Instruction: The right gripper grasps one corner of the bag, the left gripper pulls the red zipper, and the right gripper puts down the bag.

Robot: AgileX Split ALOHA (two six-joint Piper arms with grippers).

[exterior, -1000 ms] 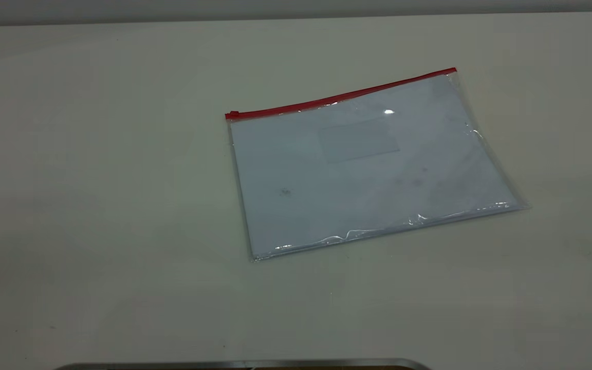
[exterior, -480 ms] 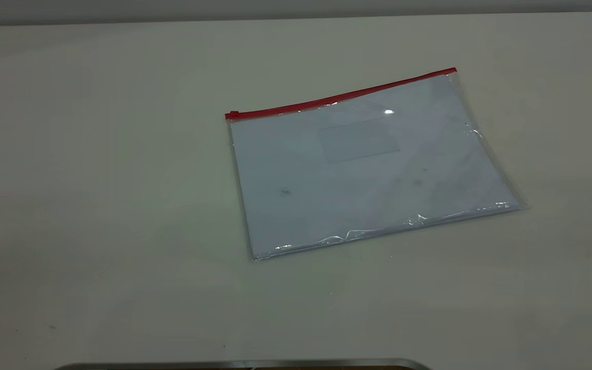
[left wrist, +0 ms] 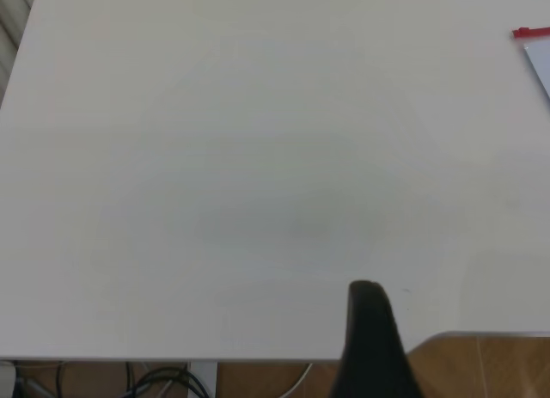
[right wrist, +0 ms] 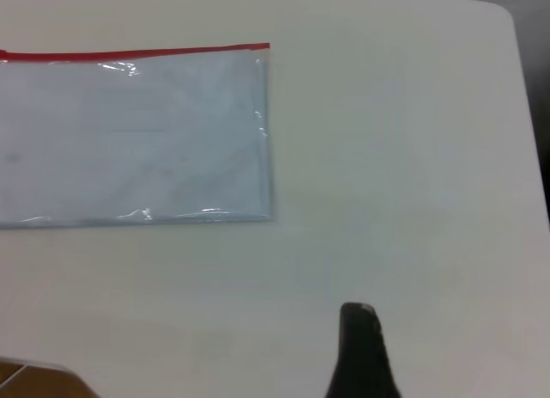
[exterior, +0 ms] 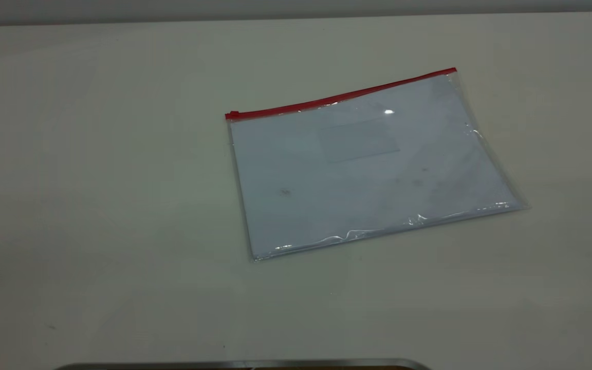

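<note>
On the pale desk (exterior: pixel 95 180), the bag (exterior: pixel 368 164) lies flat right of centre in the exterior view, its red zipper (exterior: pixel 339 96) along the far edge and its right-hand corner (exterior: pixel 452 70) untouched. The left gripper (left wrist: pixel 371 346) hangs over the desk's near edge, well apart from the bag; the right gripper (right wrist: pixel 361 351) hovers near it, touching nothing. Only one dark finger of each shows, so whether either is released or clenched cannot be told.

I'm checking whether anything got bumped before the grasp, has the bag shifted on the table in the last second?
No. In the exterior view the bag lies where it lay before: its red zipper sits at the same spot and angle against the table's far edge.
</note>
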